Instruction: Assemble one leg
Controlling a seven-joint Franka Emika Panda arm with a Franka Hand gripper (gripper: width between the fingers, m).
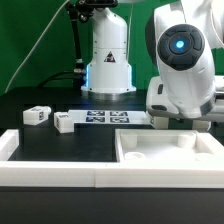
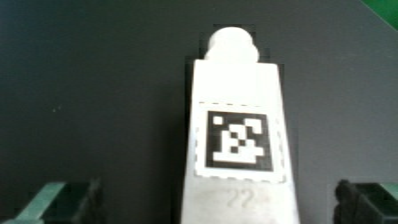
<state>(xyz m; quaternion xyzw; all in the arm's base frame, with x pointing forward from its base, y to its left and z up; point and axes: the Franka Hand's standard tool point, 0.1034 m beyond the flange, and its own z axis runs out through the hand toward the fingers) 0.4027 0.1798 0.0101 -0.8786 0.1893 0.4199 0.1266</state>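
Exterior view: the Panda arm point(image 1: 182, 70) looms at the marker board point(image 1: 108, 118)'s end on the exterior view's right. The recessed square piece point(image 1: 165, 150) and a border rail point(image 1: 50, 178) lie nearer the camera than that board. A spare leg point(image 1: 63, 122) and a second spare leg point(image 1: 37, 115) lie just off its other end.

Wrist view: the leg point(image 2: 237, 120) lies flat, tag point(image 2: 238, 140) up. The gripper point(image 2: 217, 190) is spread, fingers point(image 2: 63, 200) on either side, clear of it and holding nothing. Its place relative to the board can't be told.

Probably light, rigid, slick plastic; pinch the long flat sides mid-body.
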